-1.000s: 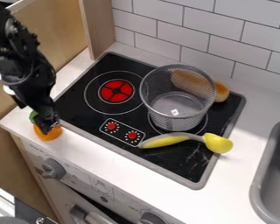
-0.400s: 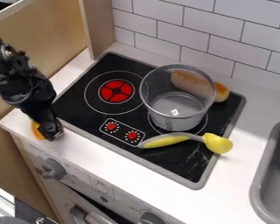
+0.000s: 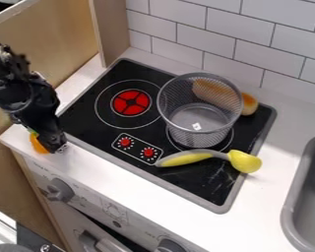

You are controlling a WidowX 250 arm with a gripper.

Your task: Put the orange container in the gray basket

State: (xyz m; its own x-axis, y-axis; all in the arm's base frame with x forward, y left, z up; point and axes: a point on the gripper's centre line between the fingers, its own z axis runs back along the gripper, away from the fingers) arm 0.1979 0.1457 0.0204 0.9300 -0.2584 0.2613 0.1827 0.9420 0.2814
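A black 2-finger gripper (image 3: 57,144) hangs at the left of the view, low over the front left corner of a white counter (image 3: 127,184). The orange container (image 3: 38,143) is at that corner, beside the black stovetop (image 3: 203,184). It is partly hidden: an orange sliver, with a bit of green above it, shows along the gripper's left side as viewed, and the gripper covers the rest. Whether the gripper is open, closed or holding the container, I cannot tell; nor can I tell which way the container's long axis runs.

The gray wire-mesh basket (image 3: 198,137) stands upright on the right half of the stovetop, its mouth open upward. A brown, bun-like item (image 3: 249,104) lies just behind it, and a yellow-and-gray utensil (image 3: 243,161) lies in front.

The step in hand looks like the grasp. What matters is the sideways line-up — the container's visible part lies to the left of the gripper tip, away from the basket, so a grip centered too far right could pinch only its edge or push it toward the counter's end.
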